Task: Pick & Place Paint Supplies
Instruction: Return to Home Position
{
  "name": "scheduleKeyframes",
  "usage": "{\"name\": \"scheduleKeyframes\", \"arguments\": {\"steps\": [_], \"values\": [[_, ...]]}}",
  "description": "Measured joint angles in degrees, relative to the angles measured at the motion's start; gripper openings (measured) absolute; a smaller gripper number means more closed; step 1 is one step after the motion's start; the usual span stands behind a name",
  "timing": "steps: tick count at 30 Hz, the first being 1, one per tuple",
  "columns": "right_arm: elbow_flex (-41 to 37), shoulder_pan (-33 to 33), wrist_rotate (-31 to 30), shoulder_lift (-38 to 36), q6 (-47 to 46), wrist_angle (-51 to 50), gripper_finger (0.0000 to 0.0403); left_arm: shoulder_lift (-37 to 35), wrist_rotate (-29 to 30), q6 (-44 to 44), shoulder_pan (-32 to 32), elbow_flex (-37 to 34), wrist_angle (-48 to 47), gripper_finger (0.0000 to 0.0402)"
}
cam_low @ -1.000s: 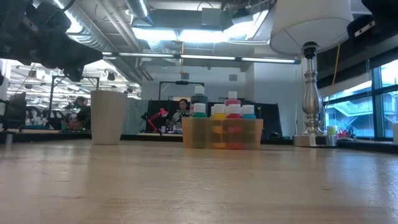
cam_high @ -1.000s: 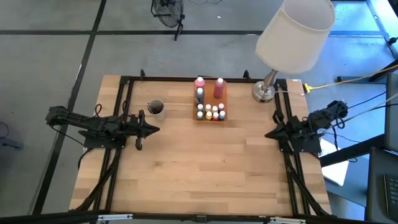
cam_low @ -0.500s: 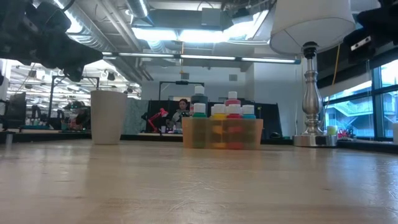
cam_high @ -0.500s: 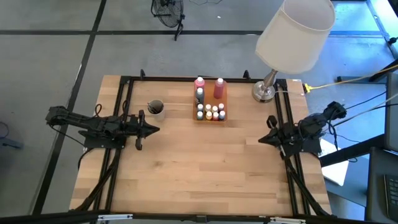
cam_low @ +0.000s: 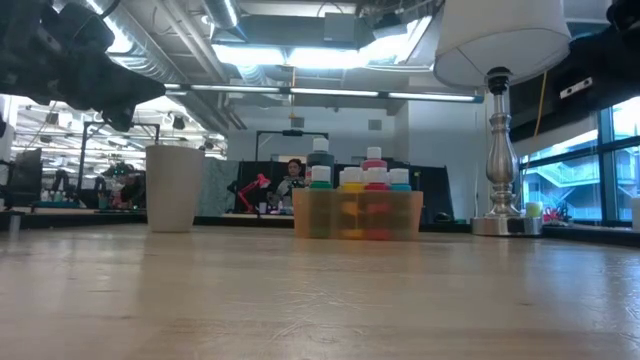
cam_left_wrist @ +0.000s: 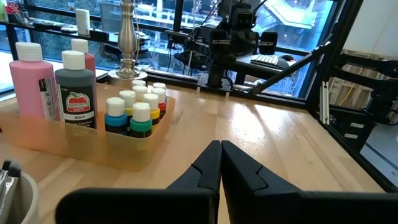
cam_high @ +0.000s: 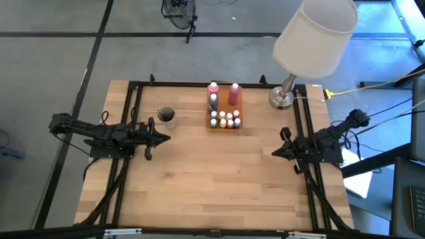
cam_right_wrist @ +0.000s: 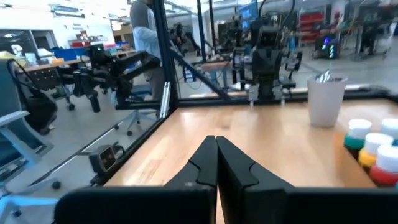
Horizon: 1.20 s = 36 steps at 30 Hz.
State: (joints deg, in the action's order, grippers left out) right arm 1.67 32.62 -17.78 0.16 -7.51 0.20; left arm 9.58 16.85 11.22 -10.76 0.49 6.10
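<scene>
Many bottles (cam_high: 224, 119) far from right hand (cam_high: 275, 152)

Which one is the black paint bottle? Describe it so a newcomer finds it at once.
Find the white-shaded lamp at the table's far edge; left of it in the high view stands the orange bin. Among the tall bottles at the bin's far end, the black bottle is the only dark one, white-capped, next to the pink bottle.

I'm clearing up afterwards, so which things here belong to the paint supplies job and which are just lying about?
Job: small paint bottles, pink bottles and black bottle, all in the orange bin; brushes in the white cup.
Lying about: lamp at the table's corner.
</scene>
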Motion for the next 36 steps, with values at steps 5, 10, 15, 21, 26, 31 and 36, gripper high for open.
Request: {"name": "scheduleKeyframes", "arguments": {"steps": [5, 10, 15, 21, 26, 31, 36], "values": [[-0.18, -3.53, 0.50, 0.00, 5.56, 0.45, 0.0000, 0.00, 0.01, 0.01, 0.00, 0.00, -0.01, 0.0006], [-0.18, -9.22, 6.06, 0.02, 5.58, -0.25, 0.0000, 0.00, 0.01, 0.00, 0.00, 0.00, -0.01, 0.0006], [-0.18, -15.03, 12.06, 0.02, 5.81, -1.23, 0.0000, 0.00, 0.01, 0.00, 0.00, 0.00, -0.01, 0.0006], [-0.15, -20.37, 17.97, 0.02, 4.80, -2.33, 0.0000, 0.00, 0.01, 0.00, 0.00, 0.00, -0.01, 0.0006], [-0.13, -20.77, 18.45, 0.14, 3.53, -2.33, 0.0000, 0.00, 0.01, 0.00, 0.00, 0.00, -0.01, 0.0006], [-0.11, -20.77, 18.09, 2.70, 2.42, -2.39, 0.0000, 0.00, 0.01, 0.00, 0.00, 0.00, -0.01, 0.0006], [-0.09, -20.77, 18.35, 3.86, 2.41, -2.34, 0.0000, 0.00, 0.01, 0.00, 0.00, 0.00, -0.04, 0.0006]]}}
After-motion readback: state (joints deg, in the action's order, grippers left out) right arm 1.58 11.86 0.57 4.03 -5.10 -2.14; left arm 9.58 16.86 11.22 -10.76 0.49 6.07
